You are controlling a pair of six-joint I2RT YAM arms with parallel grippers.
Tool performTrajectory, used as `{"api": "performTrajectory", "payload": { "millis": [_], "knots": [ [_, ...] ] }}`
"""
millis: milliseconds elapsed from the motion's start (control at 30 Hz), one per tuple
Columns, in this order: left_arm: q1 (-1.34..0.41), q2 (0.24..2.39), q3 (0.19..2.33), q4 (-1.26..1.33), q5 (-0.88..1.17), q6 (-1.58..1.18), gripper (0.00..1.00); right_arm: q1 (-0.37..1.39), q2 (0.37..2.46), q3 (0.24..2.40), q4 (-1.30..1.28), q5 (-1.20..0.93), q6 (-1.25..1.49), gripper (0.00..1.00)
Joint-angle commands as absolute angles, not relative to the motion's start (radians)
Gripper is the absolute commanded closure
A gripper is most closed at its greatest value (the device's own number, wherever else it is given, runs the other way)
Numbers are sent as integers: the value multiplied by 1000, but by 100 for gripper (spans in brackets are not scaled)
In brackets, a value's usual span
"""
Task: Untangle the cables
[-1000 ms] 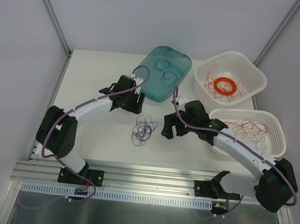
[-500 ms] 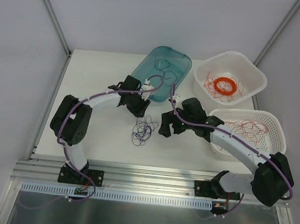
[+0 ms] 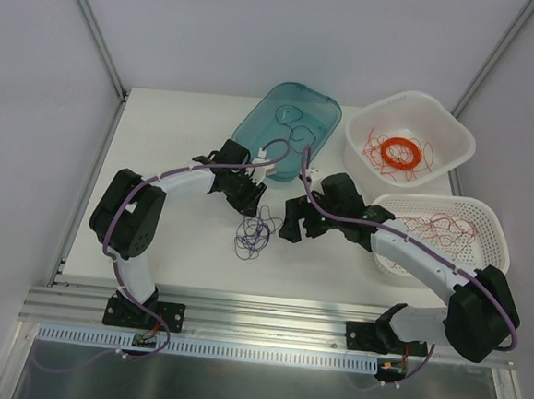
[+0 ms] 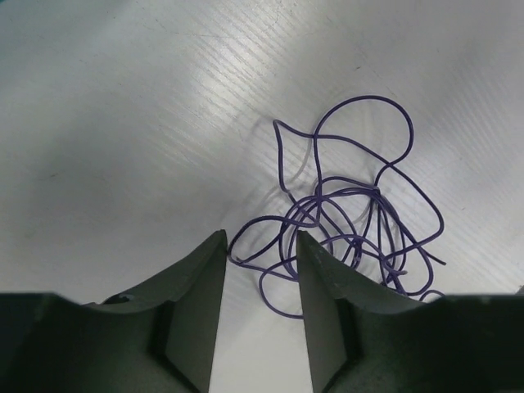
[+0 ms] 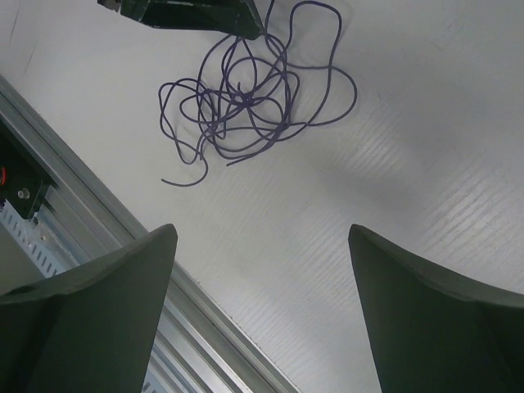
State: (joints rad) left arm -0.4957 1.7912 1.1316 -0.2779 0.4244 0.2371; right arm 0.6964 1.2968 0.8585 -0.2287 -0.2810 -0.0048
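A loose tangle of thin dark purple-blue cable [image 3: 257,233] lies on the white table between the arms. It also shows in the left wrist view [image 4: 344,196] and the right wrist view [image 5: 246,102]. My left gripper [image 3: 251,201] is low at the tangle's far edge, open with a narrow gap [image 4: 260,237]. One loop of the cable lies between its fingertips. My right gripper [image 3: 292,231] is wide open and empty [image 5: 262,233], just right of the tangle and apart from it.
A teal tray [image 3: 254,134] behind the left gripper holds a few dark wires [image 3: 291,127]. A white basket [image 3: 448,131] at back right holds an orange ring coil [image 3: 401,153] and red wires. A second basket [image 3: 495,236] at right holds red wires [image 3: 441,227]. A metal rail [image 3: 267,315] runs along the front edge.
My left gripper has swung right and toward the tangle, ending at its far edge. My right gripper has shifted slightly left toward the tangle. The tangle has barely moved.
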Motion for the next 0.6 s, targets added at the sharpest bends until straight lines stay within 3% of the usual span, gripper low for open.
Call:
{"api": "performTrajectory", "payload": {
  "millis": [0, 100, 133, 233, 567],
  "knots": [
    [-492, 1781, 1141, -276, 471, 174, 67, 704, 1310, 890, -160, -311, 38, 10],
    [-497, 1796, 1154, -278, 474, 103, 76, 716, 1334, 885, -123, -313, 69, 10],
    [-499, 1799, 1155, -276, 469, 89, 86, 719, 1356, 887, -112, -311, 77, 10],
    [-505, 1787, 1154, -276, 463, 32, 100, 741, 1408, 894, -77, -288, 121, 10],
    [-511, 1631, 1066, -245, 380, -247, 100, 793, 1538, 916, -17, -183, 261, 10]
  ]
}}
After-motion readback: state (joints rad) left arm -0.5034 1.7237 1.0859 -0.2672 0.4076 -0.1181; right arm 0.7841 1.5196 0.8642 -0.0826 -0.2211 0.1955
